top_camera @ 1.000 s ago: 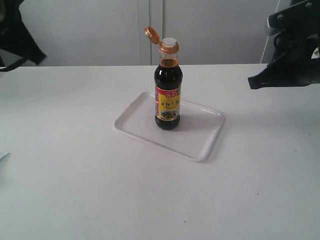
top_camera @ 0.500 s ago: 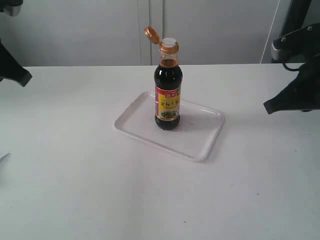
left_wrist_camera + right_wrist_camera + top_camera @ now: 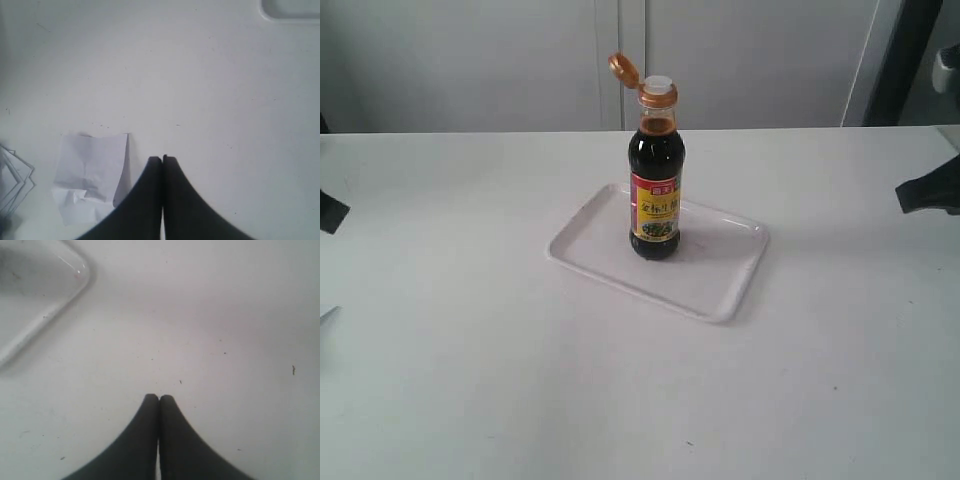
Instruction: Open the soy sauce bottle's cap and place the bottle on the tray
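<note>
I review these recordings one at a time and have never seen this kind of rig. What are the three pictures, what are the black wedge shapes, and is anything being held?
This is a robot with two arms, each ending in a claw. The wide picture comes from a camera off the arms; the other two come from cameras on each wrist, looking down past the claw.

The black wedges are the claws: the left claw and the right claw, both with fingers pressed together and holding nothing. In the wide view they show only at the edges.

On the white table lies a shallow white rectangular plastic tray. Upright on it stands a small clear bottle of dark soy sauce with a red and yellow label. Its orange-brown flip-top cap is hinged open, baring the white spout. The left wrist view also shows crumpled white paper on the table.
</note>
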